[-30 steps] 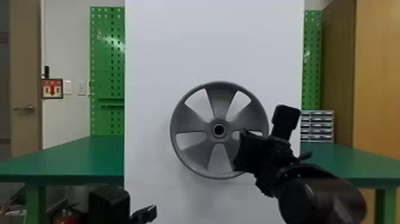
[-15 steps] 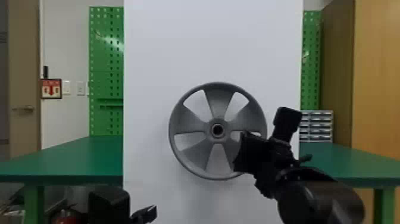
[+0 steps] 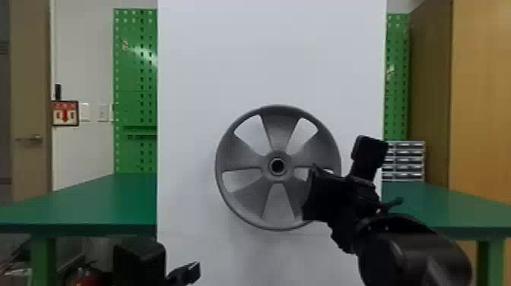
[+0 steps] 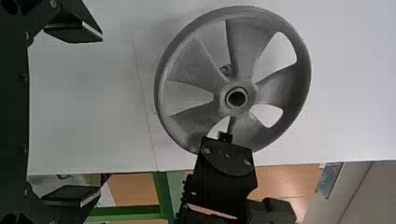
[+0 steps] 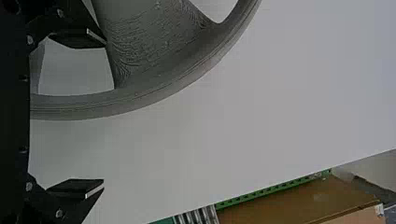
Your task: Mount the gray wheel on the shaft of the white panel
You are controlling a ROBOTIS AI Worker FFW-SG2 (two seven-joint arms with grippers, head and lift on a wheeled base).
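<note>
In the head view, the gray wheel stands upright against the white panel, its hub facing me. My right gripper is at the wheel's lower right rim. The right wrist view shows that right gripper wide open, with the rim of the wheel between its separated fingers, not clamped. My left gripper is low, left of the wheel; in its own wrist view the left gripper is open and holds nothing. Through a gap between spokes there, a small part shows behind the wheel. The shaft's engagement is hidden.
A green table extends on both sides behind the panel. Green pegboards and a small drawer cabinet stand farther back. The right forearm occupies the lower right.
My right gripper has shifted very slightly right relative to the wheel. The wheel has kept its place on the panel, and the left arm shows no clear movement.
</note>
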